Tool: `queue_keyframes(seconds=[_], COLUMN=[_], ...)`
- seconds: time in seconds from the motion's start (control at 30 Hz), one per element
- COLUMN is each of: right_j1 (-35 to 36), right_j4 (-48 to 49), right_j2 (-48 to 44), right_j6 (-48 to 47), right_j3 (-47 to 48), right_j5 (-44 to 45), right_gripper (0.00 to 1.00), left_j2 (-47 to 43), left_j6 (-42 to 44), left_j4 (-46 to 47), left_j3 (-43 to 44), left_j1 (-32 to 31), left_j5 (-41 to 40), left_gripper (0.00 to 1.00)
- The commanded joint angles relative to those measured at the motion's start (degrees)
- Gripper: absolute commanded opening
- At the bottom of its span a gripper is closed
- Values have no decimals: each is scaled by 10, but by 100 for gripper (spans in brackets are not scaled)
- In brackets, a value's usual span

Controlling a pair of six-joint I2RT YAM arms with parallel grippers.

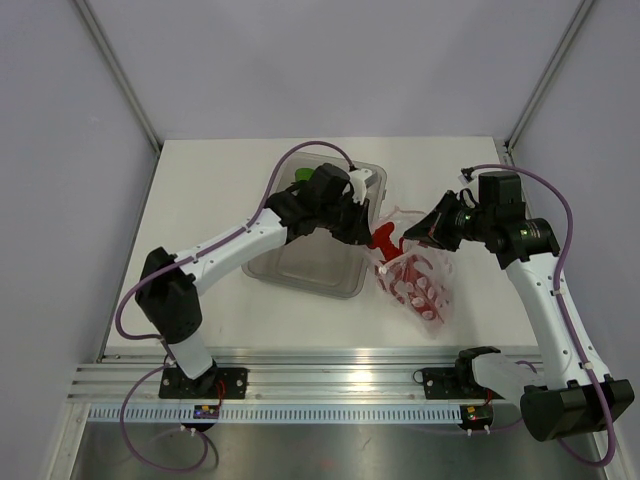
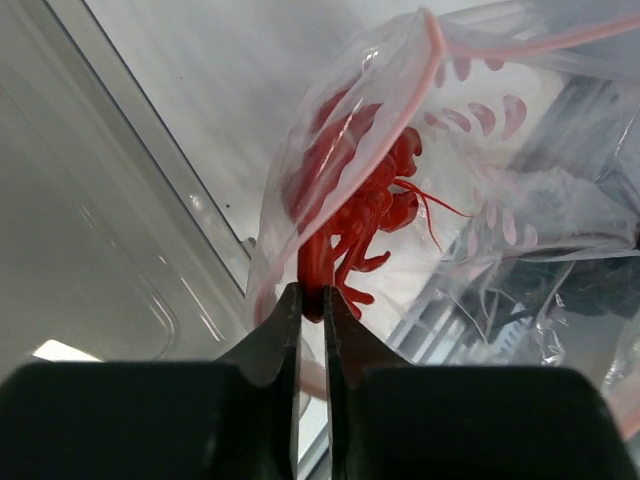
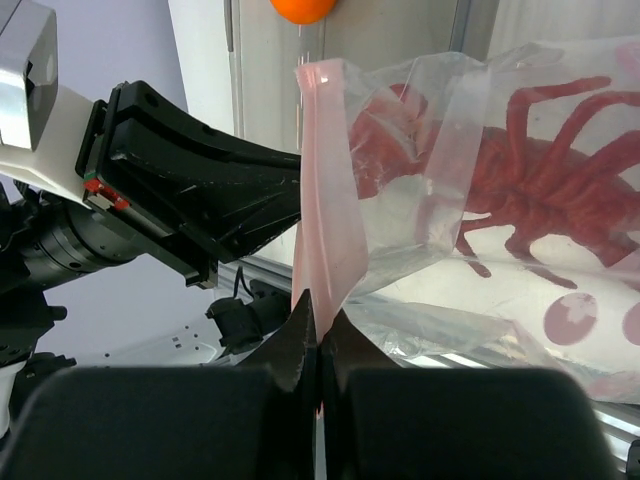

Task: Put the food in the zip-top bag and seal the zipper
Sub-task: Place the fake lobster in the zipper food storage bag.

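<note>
Left fingers pinch lobster tail at mouth of zip-top bag; body mostly inside. Right fingers pressed together on zipper, holding mouth up. Risks: letting go late drags lobster back out; thin strip slips, mouth sags to bench.

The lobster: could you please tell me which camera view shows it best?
The right wrist view: the lobster spreads body and legs through the zip-top bag. Left wrist shows it foreshortened at the bag's mouth; top external shows only a small red patch.
</note>
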Motion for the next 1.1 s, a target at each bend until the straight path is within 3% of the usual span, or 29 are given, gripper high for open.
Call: queue_keyframes(seconds=[0.0, 0.1, 0.33, 0.5, 0.87, 1.07], right_j1=[4, 4, 3, 4, 5, 4], right_j4=[14, -4, -67, -68, -21, -36], right_j2=[-8, 0, 42, 32, 34, 14], right_j6=[-11, -29, -78, -93, -106, -112], right_j3=[10, 33, 181, 220, 24, 27], right_j5=[-5, 20, 78, 110, 154, 164], right_gripper=[0, 0, 0, 0, 1, 17], left_j2=[-16, -19, -75, -91, 4, -7], left_j6=[12, 12, -6, -20, -58, -51], left_j4=[7, 10, 55, 77, 156, 152], left_j3=[24, 38, 66, 62, -13, -9], left_j1=[-4, -4, 1, 6, 36, 37], left_j5=[7, 11, -3, 28, 118, 115], left_gripper=[0, 0, 0, 0, 0, 0])
